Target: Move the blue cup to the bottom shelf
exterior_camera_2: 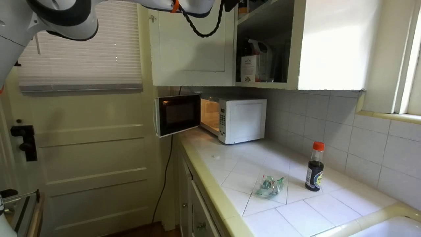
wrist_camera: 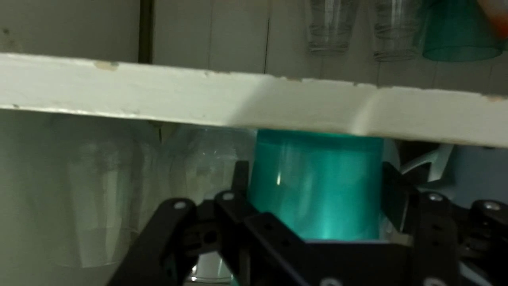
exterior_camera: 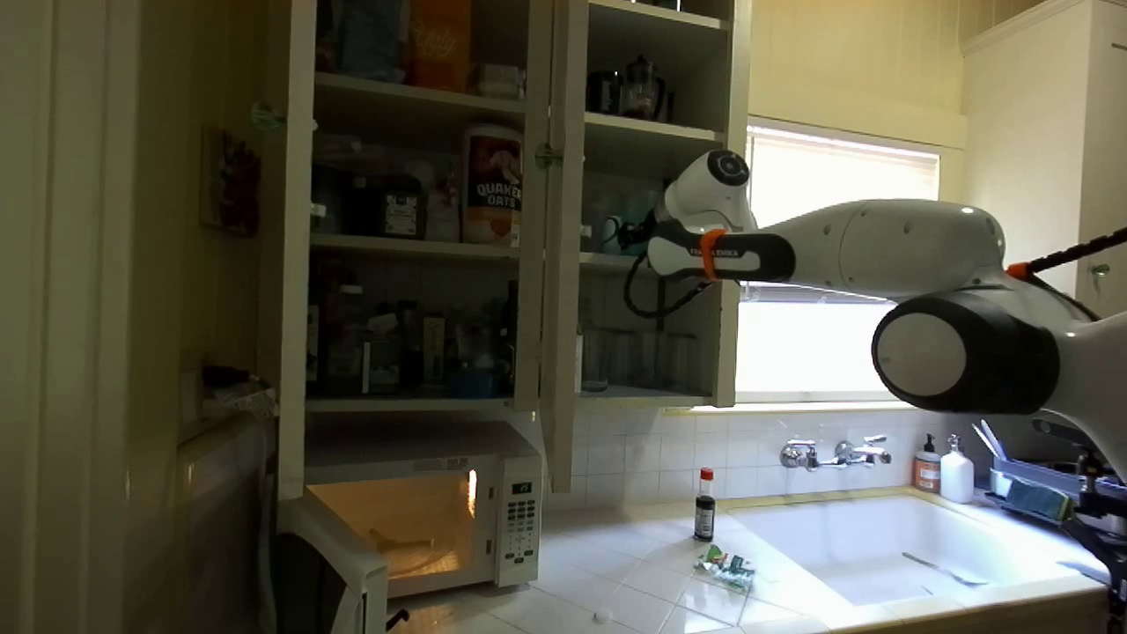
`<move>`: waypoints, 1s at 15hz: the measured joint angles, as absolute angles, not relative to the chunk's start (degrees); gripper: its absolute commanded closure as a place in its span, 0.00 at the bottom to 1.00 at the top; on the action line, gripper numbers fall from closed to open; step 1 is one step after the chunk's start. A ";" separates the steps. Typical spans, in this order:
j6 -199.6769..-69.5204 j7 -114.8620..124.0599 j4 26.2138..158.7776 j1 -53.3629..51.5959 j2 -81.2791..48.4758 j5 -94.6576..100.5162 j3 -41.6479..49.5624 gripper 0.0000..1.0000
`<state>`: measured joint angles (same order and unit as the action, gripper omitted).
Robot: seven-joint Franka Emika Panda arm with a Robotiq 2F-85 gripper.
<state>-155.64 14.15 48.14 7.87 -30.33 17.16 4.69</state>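
The gripper (wrist_camera: pixel 316 174) straddled the blue cup (wrist_camera: pixel 317 192) at the next shelf up (exterior_camera: pixel 607 260) from the bottom shelf (exterior_camera: pixel 647 401); pinching or not, I couldn't tell. Reaching seemed done; lowering and release remained.

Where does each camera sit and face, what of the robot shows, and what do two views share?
In an exterior view: in front of the open white cupboard, facing it; the white jointed arm enters at right.
In an exterior view: apparently near the white sink, looking along the white tiled counter; arm across top left.
Wrist view: on the wrist, facing the shiny teal cup; black gripper straddling it.
Both exterior views share the white microwave and slim red-capped bottle.
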 measured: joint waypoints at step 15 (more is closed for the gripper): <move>-156.53 37.33 65.63 -0.67 -15.62 26.46 16.07 0.47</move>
